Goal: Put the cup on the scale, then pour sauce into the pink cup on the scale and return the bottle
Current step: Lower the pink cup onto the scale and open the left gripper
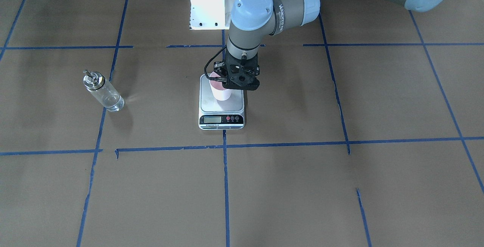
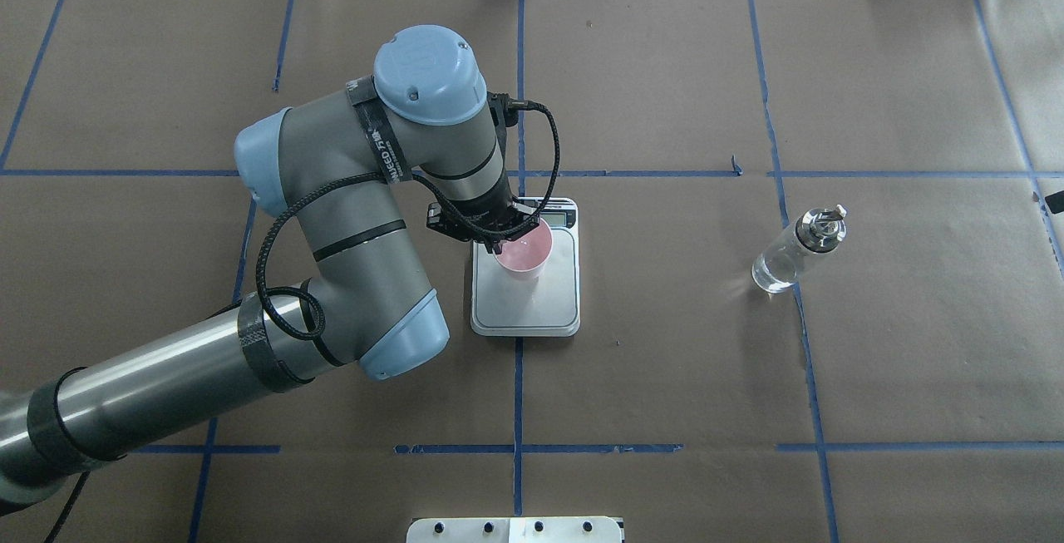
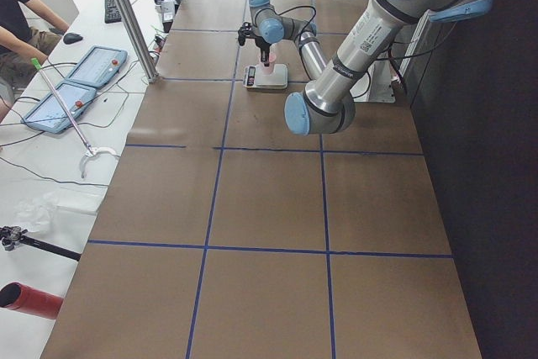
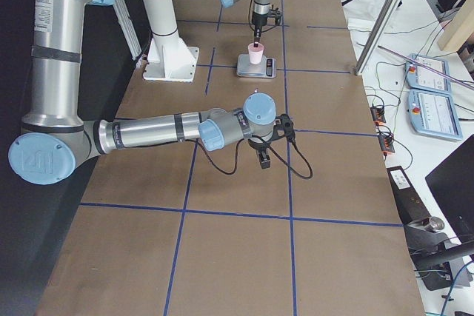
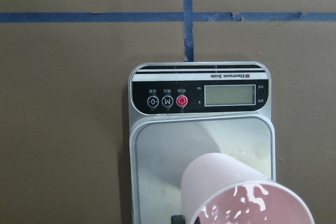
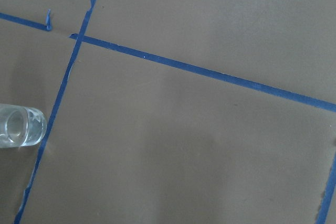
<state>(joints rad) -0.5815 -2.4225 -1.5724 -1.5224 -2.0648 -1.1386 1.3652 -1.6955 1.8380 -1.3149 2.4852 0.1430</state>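
Note:
The pink-lined cup [image 2: 525,256] stands upright over the steel-grey platform of the scale [image 2: 549,302], towards its display end. My left gripper [image 2: 499,245] comes down from above and is shut on the cup's rim on the robot-left side. In the left wrist view the cup [image 5: 236,192] fills the lower right, with the scale's black strip [image 5: 199,93] and its blank display beyond. The clear glass bottle [image 2: 798,252] with its silver cap stands alone on the paper to the right, its base showing as the bottle [image 6: 18,127] in the right wrist view. My right gripper [image 4: 264,160] hangs low over bare paper; I cannot tell its state.
Brown paper with blue tape lines covers the table. The white arm mount [image 1: 208,1] stands behind the scale. A person [image 3: 17,6] sits at a side bench with tablets [image 3: 76,81] beyond the table's edge.

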